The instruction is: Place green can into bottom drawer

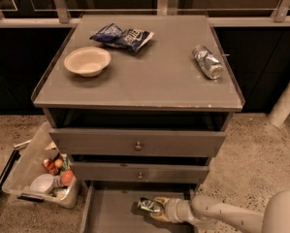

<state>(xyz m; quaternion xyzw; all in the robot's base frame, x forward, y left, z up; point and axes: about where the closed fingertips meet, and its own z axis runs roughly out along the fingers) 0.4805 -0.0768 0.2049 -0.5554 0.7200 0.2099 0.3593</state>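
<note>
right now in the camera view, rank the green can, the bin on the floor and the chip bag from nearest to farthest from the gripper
1. green can: held in the gripper, low over the bottom drawer.
2. bin: on the floor, left of the cabinet.
3. chip bag: up at the back of the cabinet top.
</note>
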